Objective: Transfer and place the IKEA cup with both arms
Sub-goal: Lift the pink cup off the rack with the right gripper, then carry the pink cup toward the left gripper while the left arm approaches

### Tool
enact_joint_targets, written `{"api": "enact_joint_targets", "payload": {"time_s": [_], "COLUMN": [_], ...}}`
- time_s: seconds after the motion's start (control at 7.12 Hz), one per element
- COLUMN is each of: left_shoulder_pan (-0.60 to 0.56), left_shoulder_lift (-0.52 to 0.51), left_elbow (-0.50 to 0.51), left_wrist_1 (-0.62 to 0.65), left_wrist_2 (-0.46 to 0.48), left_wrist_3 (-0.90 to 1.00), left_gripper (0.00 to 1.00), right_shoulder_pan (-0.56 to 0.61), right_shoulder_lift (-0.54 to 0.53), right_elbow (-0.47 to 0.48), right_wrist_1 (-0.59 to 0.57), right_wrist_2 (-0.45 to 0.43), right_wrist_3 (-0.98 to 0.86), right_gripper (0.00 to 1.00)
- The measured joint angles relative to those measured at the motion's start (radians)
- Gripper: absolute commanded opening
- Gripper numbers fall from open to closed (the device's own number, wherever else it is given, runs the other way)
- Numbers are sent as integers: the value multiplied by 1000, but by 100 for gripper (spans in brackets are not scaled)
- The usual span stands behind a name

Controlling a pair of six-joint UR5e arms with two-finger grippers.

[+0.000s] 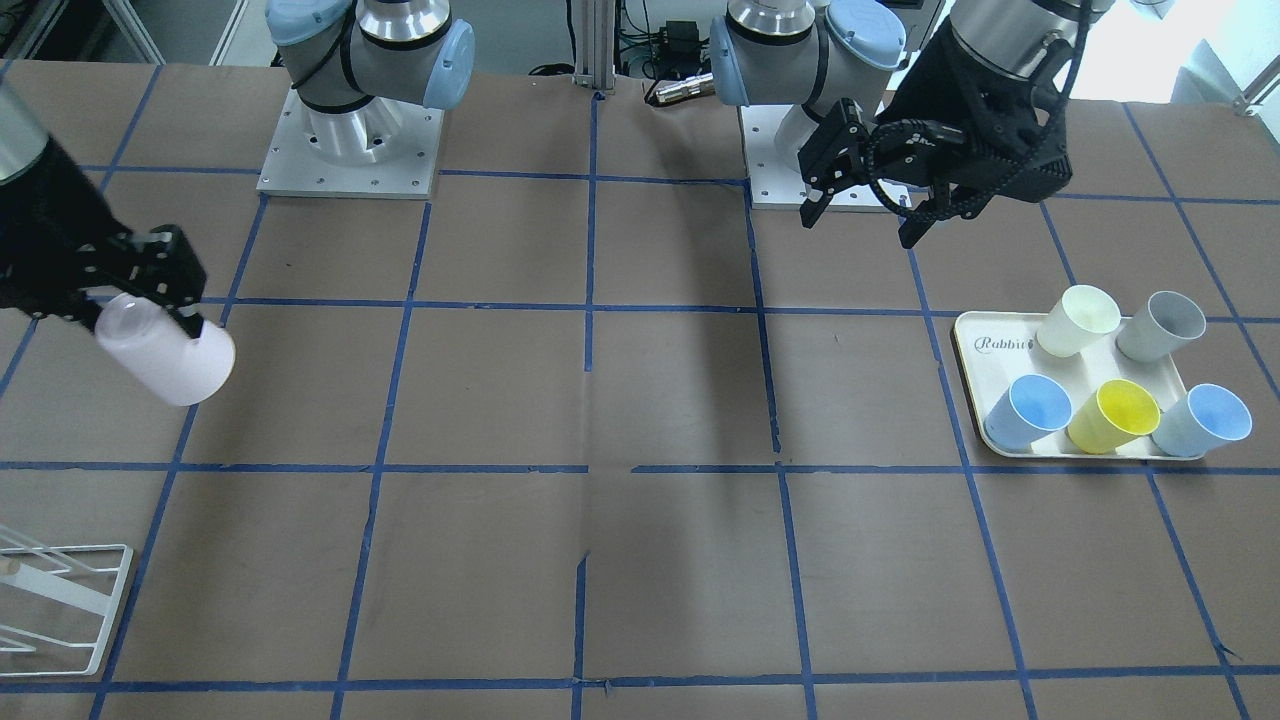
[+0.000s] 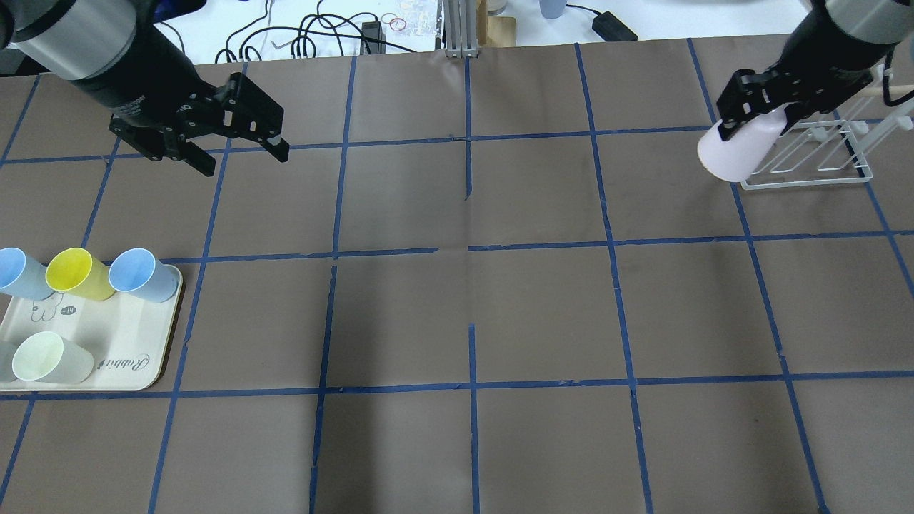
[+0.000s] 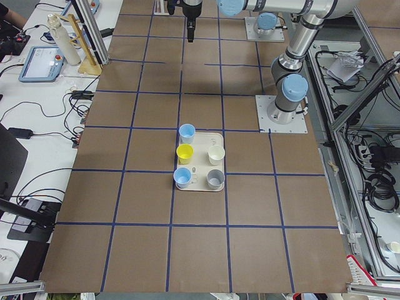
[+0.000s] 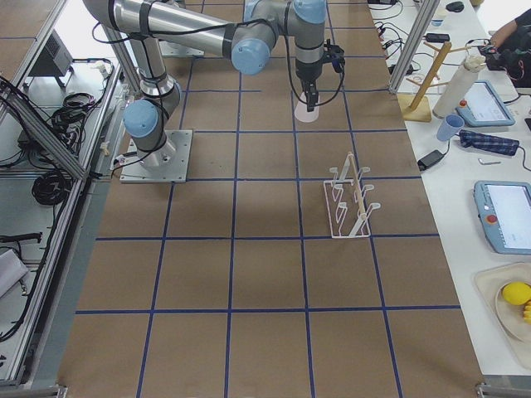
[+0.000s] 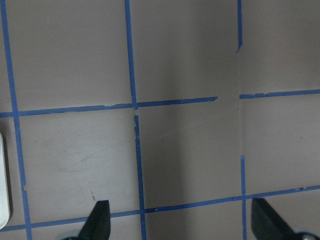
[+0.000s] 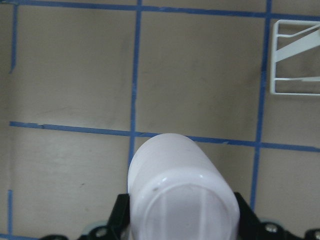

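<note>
The pale pink IKEA cup [image 2: 739, 148] is tilted in the air, held near its base by my right gripper [image 2: 758, 107], which is shut on it. It also shows in the front view [image 1: 165, 350], the right side view [image 4: 308, 111] and the right wrist view [image 6: 182, 200], base toward the camera. It hangs beside the white wire rack [image 2: 810, 153]. My left gripper [image 2: 239, 157] is open and empty above the table, its fingertips [image 5: 100, 220] spread wide over bare table; in the front view it [image 1: 865, 218] is behind the tray.
A cream tray [image 2: 121, 343] at the left holds two light blue cups [image 2: 139, 275], a yellow cup [image 2: 75, 273], a cream-white cup [image 2: 46, 358] and a grey cup [image 1: 1160, 325]. The rack also shows in the front view [image 1: 60, 600]. Blue tape lines grid the brown table.
</note>
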Motion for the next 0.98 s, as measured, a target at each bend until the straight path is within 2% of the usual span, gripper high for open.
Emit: {"api": "enact_joint_targets", "payload": {"time_s": [0.28,0.42,0.98], "left_shoulder_pan": [126,164,210], "left_shoulder_lift": [20,35,73], "left_elbow": [-99,-171,-436], "left_wrist_1": [-36,-40,-28], "left_wrist_2": [-278,-421,-886], "left_wrist_3": [64,82,109], "left_gripper": [100,100,100], "right_shoulder_pan": [147,185,192], "right_shoulder_lift": [-15,-20,-26], "right_elbow": [5,2,9], "right_wrist_1": [44,48,60], "right_wrist_2": [128,231,811], "right_wrist_3": [274,356,501], "right_gripper": [0,0,0]}}
